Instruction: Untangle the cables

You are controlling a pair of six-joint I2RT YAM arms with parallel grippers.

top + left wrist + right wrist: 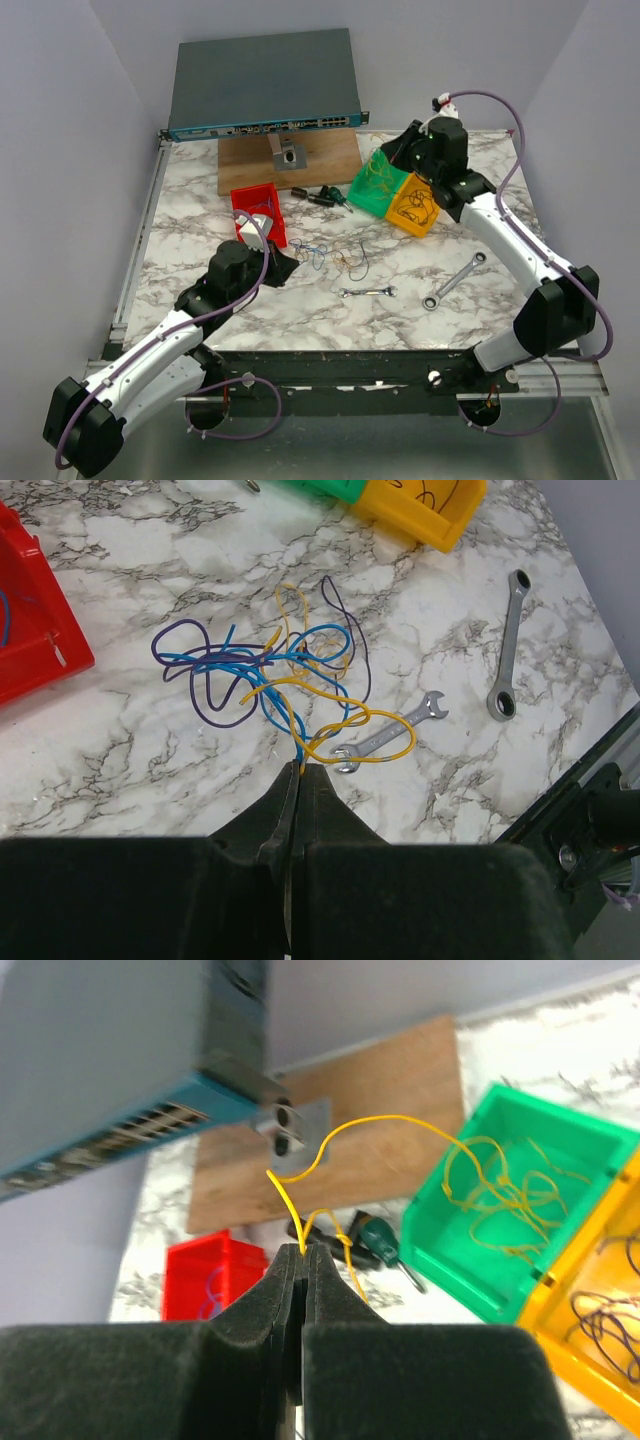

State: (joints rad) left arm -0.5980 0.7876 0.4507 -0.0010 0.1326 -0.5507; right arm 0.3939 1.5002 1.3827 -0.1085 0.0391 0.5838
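Note:
The cables (pixel 265 670) lie as a loose knot of thin blue, yellow and purple strands on the marble table (pixel 120 750). In the top view the cables (pixel 335 255) sit at mid-table. My left gripper (pixel 300 768) is shut on a blue and a yellow strand at the knot's near edge. It reaches in from the left (pixel 293 263). My right gripper (pixel 304 1250) is shut on a single yellow cable (pixel 370 1122) that arcs into the green bin (pixel 470 1260). That gripper (pixel 392 152) hovers beside the green bin (pixel 372 196) at the back right.
A yellow bin (pixel 415 206) with dark wires adjoins the green one; a red bin (pixel 258 212) stands at back left. Two silver wrenches (pixel 367 292) (pixel 453 279) lie near the knot. Screwdrivers (pixel 322 196), a wooden board (pixel 250 165) and a network switch (pixel 265 85) fill the back.

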